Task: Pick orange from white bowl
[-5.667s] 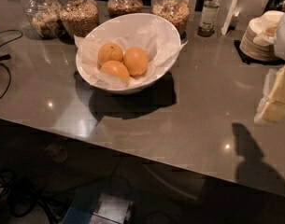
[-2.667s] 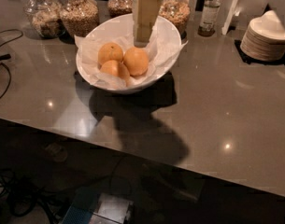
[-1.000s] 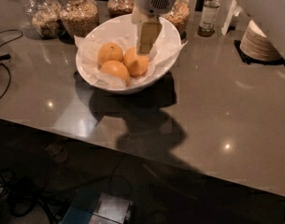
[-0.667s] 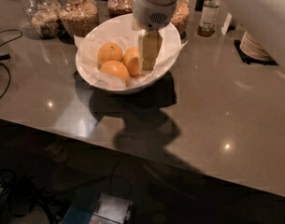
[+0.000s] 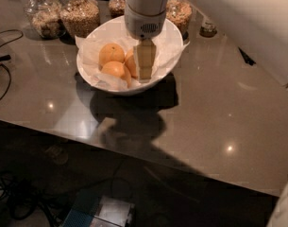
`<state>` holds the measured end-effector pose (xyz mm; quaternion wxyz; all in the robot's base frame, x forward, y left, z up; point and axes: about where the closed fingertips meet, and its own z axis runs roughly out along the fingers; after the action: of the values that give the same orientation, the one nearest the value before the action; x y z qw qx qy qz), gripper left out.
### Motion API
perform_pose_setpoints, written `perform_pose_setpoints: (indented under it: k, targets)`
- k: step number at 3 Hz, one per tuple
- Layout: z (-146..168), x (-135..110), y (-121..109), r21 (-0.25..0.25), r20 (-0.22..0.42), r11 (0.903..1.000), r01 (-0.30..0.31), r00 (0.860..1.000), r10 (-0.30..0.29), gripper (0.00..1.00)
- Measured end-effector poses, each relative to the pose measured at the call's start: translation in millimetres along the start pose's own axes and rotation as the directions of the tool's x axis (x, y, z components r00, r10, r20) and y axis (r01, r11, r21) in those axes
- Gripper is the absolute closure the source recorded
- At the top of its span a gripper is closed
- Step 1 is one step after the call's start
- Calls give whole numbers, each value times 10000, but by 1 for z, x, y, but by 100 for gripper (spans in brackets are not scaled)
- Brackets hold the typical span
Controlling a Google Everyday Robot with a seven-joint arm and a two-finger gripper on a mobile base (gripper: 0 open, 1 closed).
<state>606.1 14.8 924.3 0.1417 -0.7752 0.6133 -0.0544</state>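
Orange point(image 5: 129, 63): round, smooth, evenly coloured; partly hidden behind tool point(image 5: 144, 77) inside white bowl point(image 5: 134, 90). Tool's grip: cannot tell.

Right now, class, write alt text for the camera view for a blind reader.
The robot's cream gripper reaches down into a glossy white round bowl, partly covering one round orange fruit beside two others. The bowl sits on a grey countertop before glass jars.

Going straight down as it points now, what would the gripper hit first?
Probably the orange partly hidden behind the gripper in the white bowl; depth is unclear, so maybe the paper beside it.
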Motion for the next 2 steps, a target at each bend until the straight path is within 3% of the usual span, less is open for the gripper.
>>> perform_pose_setpoints:
  k: [2]
  targets:
    - [-20, -14, -21, 428, -377, 9983, 391, 9986, -375, 13]
